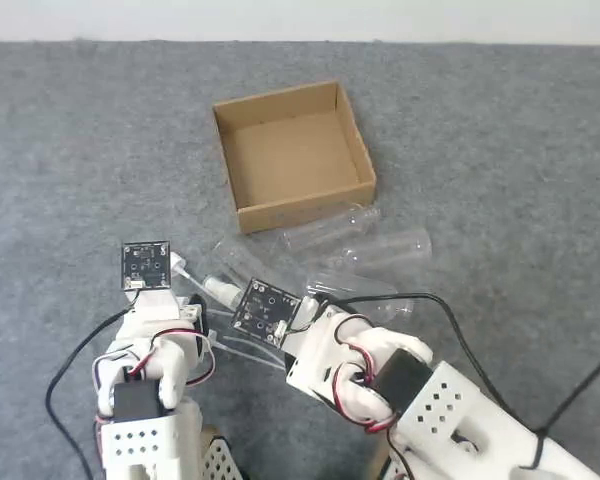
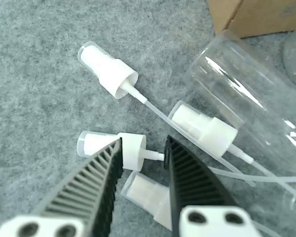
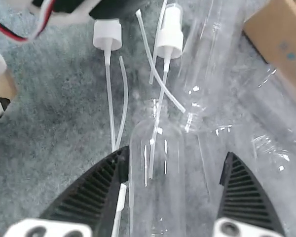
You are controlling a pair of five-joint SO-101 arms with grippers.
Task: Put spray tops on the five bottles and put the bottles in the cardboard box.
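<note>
My left gripper (image 2: pixel 144 148) stands open low over the grey carpet, its fingers on either side of the thin stem of a white spray top (image 2: pixel 130 149). One fingertip touches that top's collar. Three more spray tops (image 2: pixel 108 69) (image 2: pixel 204 129) (image 2: pixel 148 195) lie around it with their long dip tubes. My right gripper (image 3: pixel 176 163) is open, and a clear bottle (image 3: pixel 155 158) lies between its fingers, neck pointing away. A second clear bottle (image 3: pixel 212 59) lies beside it. The cardboard box (image 1: pixel 293 155) sits open beyond several lying bottles (image 1: pixel 330 230).
The left arm (image 1: pixel 150 340) and right arm (image 1: pixel 380 375) are close together at the near edge, the spray tops (image 1: pixel 215 290) between them. Black cables (image 1: pixel 460 340) run off to the right. Bare carpet (image 1: pixel 500 140) lies around the box.
</note>
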